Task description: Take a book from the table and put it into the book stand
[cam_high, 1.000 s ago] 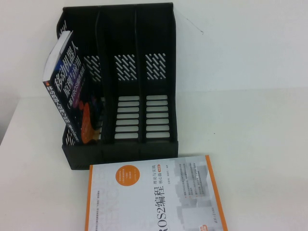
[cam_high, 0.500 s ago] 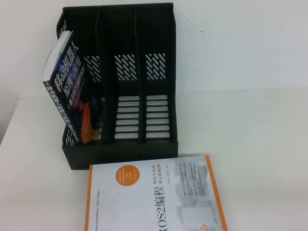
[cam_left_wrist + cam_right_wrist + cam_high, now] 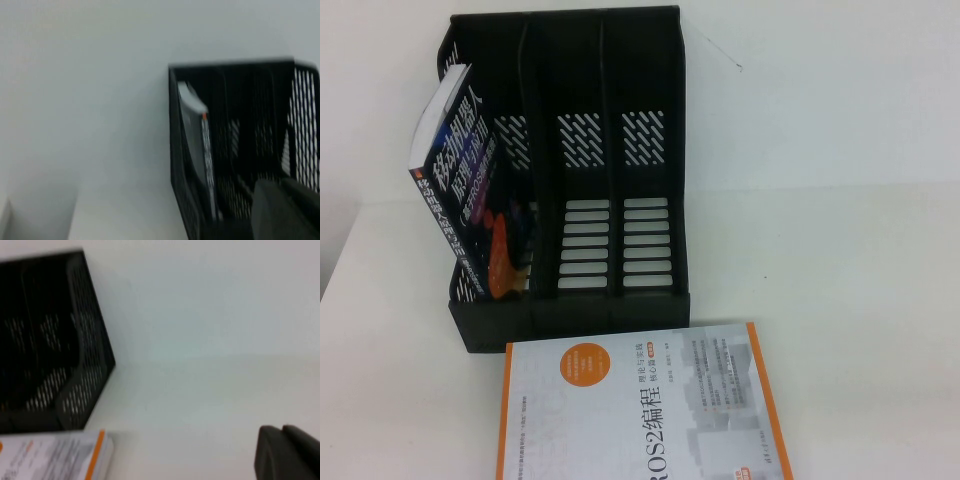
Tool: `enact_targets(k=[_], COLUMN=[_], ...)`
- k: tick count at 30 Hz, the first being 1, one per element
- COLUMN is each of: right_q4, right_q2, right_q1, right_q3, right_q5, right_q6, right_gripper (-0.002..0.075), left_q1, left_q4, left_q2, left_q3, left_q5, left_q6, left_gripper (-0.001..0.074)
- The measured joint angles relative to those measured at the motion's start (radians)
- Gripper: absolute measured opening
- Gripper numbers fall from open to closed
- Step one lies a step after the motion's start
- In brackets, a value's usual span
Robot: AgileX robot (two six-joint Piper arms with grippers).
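A black three-slot book stand (image 3: 582,318) stands at the back left of the white table. A dark book (image 3: 470,200) with white and orange print leans in its left slot; the middle and right slots hold nothing. A white book with orange edges (image 3: 640,410) lies flat on the table just in front of the stand. Neither gripper shows in the high view. The left gripper (image 3: 282,210) is shut and empty, facing the stand (image 3: 250,100) and the dark book (image 3: 192,130). The right gripper (image 3: 285,452) is shut and empty above bare table, to the right of the stand (image 3: 90,350) and the white book (image 3: 55,457).
A white wall runs behind the table. A thin wire or crack (image 3: 720,52) shows on the wall right of the stand. Bare white table (image 3: 840,280) lies to the right of the stand and book.
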Motion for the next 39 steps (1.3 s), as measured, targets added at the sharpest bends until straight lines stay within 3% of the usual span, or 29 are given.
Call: enact_targets(k=[6, 13, 17, 23, 30, 39], right_q4=[-0.014, -0.001, 0.04, 0.048, 0.125, 0.185], right_q2=[0.256, 0.449, 0.534, 0.7, 0.937, 1.206], right_q1=[0.0, 0.0, 0.0, 0.0, 0.002, 0.171], right_q3=[-0.169, -0.206, -0.206, -0.206, -0.268, -0.415], right_q5=[0.173, 0.114, 0.121, 0.215, 0.29, 0.248], right_q6=[0.063, 0.076, 0.076, -0.028, -0.16, -0.235], right_gripper=[0.0001, 0.0001, 0.0001, 0.0001, 0.0001, 0.0001], left_q1=[0.0, 0.0, 0.0, 0.0, 0.0, 0.0], left_q4=[-0.002, 0.025, 0.031, 0.031, -0.049, -0.137], left_q2=[0.171, 0.31, 0.329, 0.385, 0.593, 0.867], left_q3=[-0.053, -0.07, -0.05, -0.052, -0.145, -0.267], left_q5=[0.207, 0.224, 0.249, 0.378, 0.513, 0.489], left_q6=[-0.014, -0.019, -0.118, -0.224, -0.231, -0.256], left_gripper=[-0.0002, -0.0002, -0.0002, -0.0002, -0.0002, -0.0002])
